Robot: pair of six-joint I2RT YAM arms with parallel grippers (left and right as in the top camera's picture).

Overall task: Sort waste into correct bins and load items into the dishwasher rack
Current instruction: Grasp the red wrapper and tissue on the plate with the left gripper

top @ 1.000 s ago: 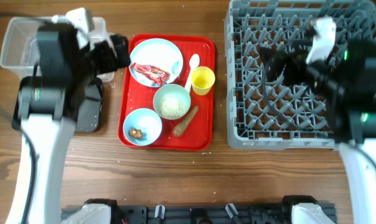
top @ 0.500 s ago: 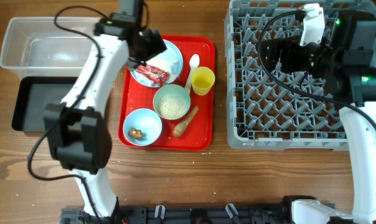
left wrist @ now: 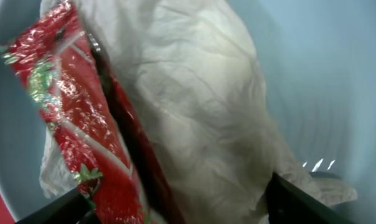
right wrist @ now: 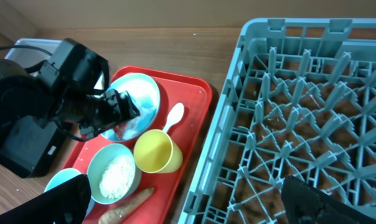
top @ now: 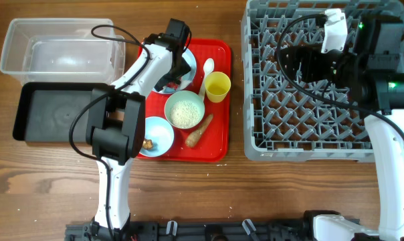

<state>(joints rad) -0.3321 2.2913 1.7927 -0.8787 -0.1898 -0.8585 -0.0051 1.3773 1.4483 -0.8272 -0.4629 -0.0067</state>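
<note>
My left gripper (left wrist: 175,208), jaws apart astride wrapper (left wrist: 70,124): shallow close could lose red fold at 9 o'clock.

Light fell bright and even from above, leaving soft shadows on the brown wooden table (top: 188,187). Glare speckled the crumpled red-and-white snack wrapper (left wrist: 63,118) — that close view slightly soft — and sheen streaked the clear rectangular plastic tub (top: 55,48).

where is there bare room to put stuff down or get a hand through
Free: the black tray and clear tub floors, the narrow table strip between red tray and dishwasher rack. Crowded: the red tray, packed with dishes, left gripper over the plate.
</note>
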